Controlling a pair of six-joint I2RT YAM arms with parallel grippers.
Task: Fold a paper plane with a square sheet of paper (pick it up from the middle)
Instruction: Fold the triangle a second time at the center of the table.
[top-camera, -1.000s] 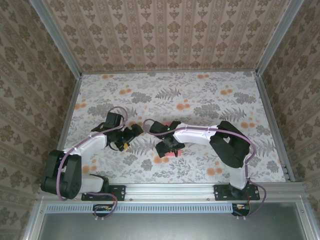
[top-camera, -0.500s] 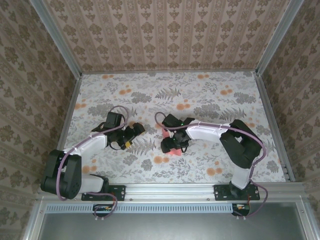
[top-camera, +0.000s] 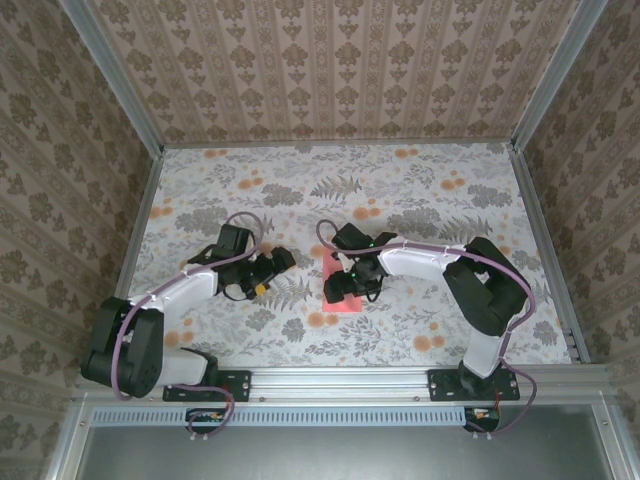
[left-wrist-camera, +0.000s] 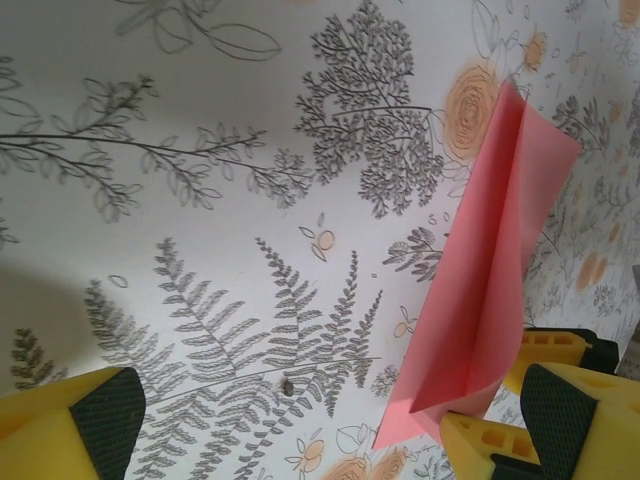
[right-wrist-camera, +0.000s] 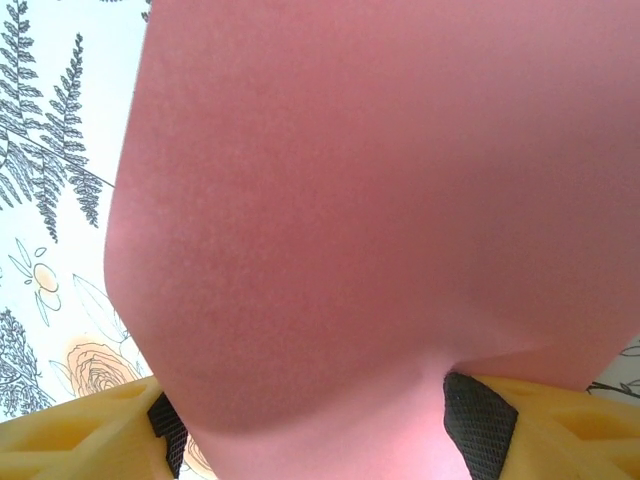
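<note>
The square sheet of paper (top-camera: 341, 304) is salmon pink and lies folded into a narrow strip at the middle of the table. In the left wrist view the paper (left-wrist-camera: 490, 260) shows two layers with a raised crease, its lower end lifted. My right gripper (top-camera: 352, 285) sits over the strip. In the right wrist view the paper (right-wrist-camera: 350, 200) bulges up between the two pads (right-wrist-camera: 480, 430) of the right gripper (right-wrist-camera: 320, 440), pressed from both sides. My left gripper (top-camera: 275, 265) hovers to the left of the paper, open and holding nothing (left-wrist-camera: 335, 430).
The table (top-camera: 420, 200) carries a printed cloth of grey ferns and small orange flowers (top-camera: 365, 213). Patterned walls and metal rails (top-camera: 540, 240) close it in on three sides. The two arm bases stand at the near edge.
The right gripper has turned in place over the paper while narrowing its jaws, and the sheet now shows as a longer strip. The left gripper has shifted slightly right.
</note>
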